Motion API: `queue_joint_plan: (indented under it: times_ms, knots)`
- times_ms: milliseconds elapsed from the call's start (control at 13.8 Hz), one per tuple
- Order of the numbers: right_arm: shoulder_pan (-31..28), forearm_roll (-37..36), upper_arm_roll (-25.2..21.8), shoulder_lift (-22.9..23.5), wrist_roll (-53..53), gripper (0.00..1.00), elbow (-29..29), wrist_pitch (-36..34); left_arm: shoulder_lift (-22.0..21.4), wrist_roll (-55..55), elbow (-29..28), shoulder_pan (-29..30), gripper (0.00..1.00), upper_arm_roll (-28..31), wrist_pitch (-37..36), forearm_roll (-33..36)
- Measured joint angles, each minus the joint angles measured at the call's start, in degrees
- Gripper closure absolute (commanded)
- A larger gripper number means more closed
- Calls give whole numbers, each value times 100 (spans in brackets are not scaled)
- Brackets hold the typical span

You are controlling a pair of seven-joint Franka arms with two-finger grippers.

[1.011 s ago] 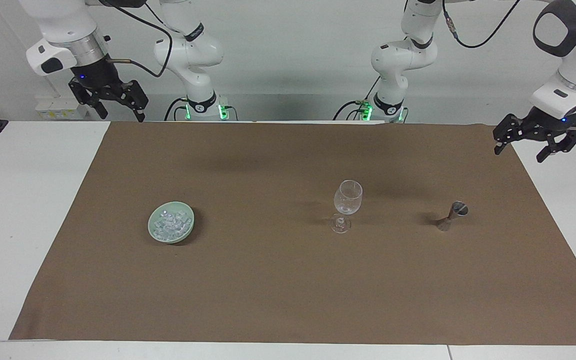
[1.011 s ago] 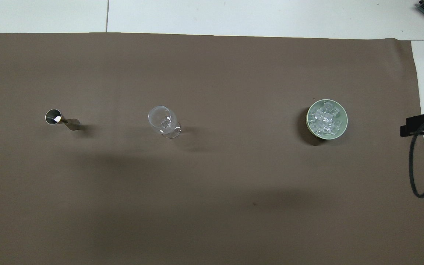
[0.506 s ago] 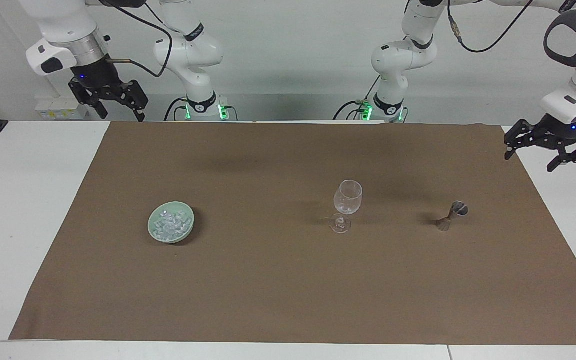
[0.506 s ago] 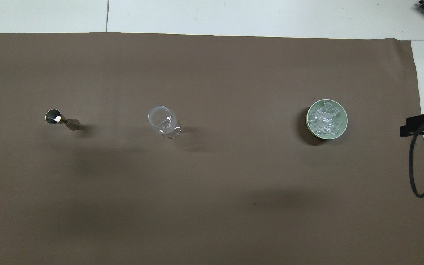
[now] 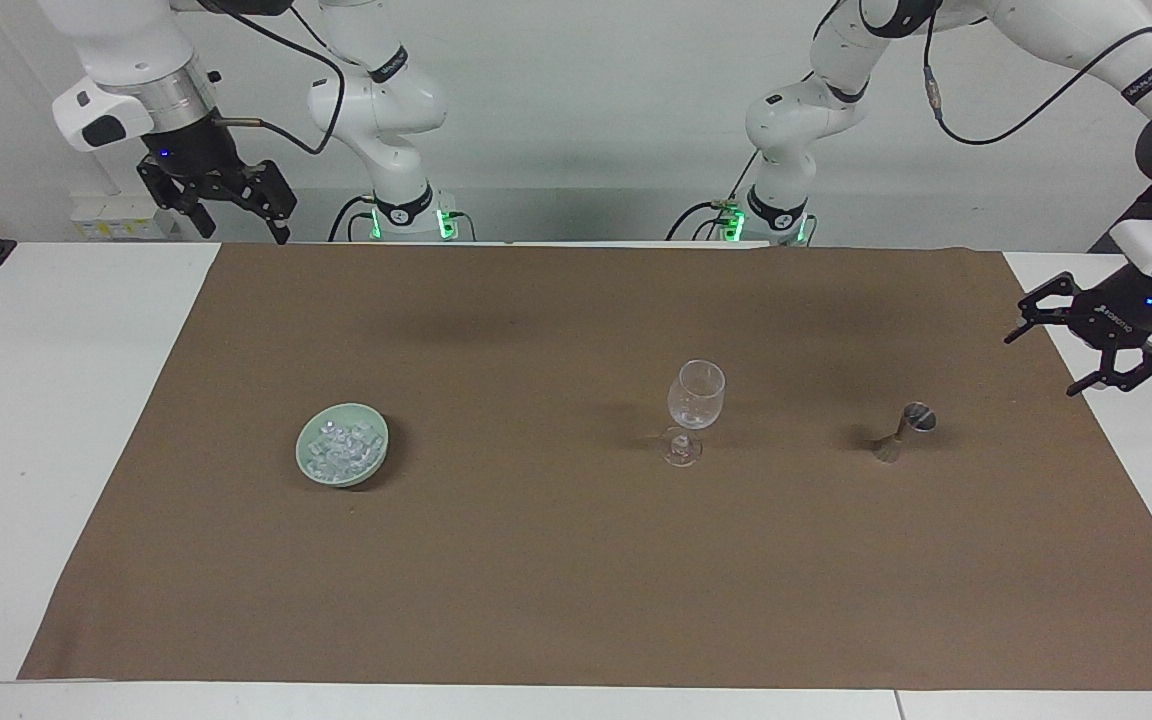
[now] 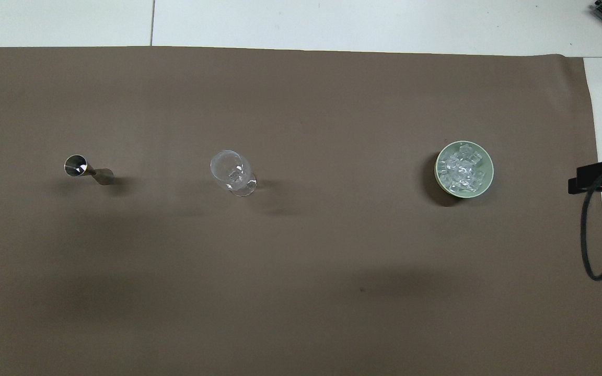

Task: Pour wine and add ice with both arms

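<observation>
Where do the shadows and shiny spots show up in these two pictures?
Facing view: the dish, wine glass and metal measuring cup each cast a short dark shadow sideways on the brown cloth. Overhead view: a bright glint sits in the measuring cup's mouth and on the glass bowl; broad soft shadows lie on the cloth nearer the robots.

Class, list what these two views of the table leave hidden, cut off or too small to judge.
- Left gripper: overhead view shows only black tips at the frame edge.
- Right gripper: overhead view cuts it off at the edge.
- Jigger: too small in both views to tell whether it holds liquid.
- Ice in the green dish: cubes too small to count.
</observation>
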Motion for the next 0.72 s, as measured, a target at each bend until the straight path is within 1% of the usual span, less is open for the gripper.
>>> queue_joint_plan:
  times_ms: [217, 361, 722]
  knots:
    - [0, 0, 0, 0, 0, 0, 0, 0, 304, 1069, -64, 355, 0, 0, -111, -679]
    - [0, 0, 0, 0, 0, 0, 0, 0, 549, 1567, -79, 510, 0, -1, -403, -1068]
    - [0, 0, 0, 0, 0, 0, 0, 0, 1007, 2439, -127, 552, 0, -45, -892, -1826]
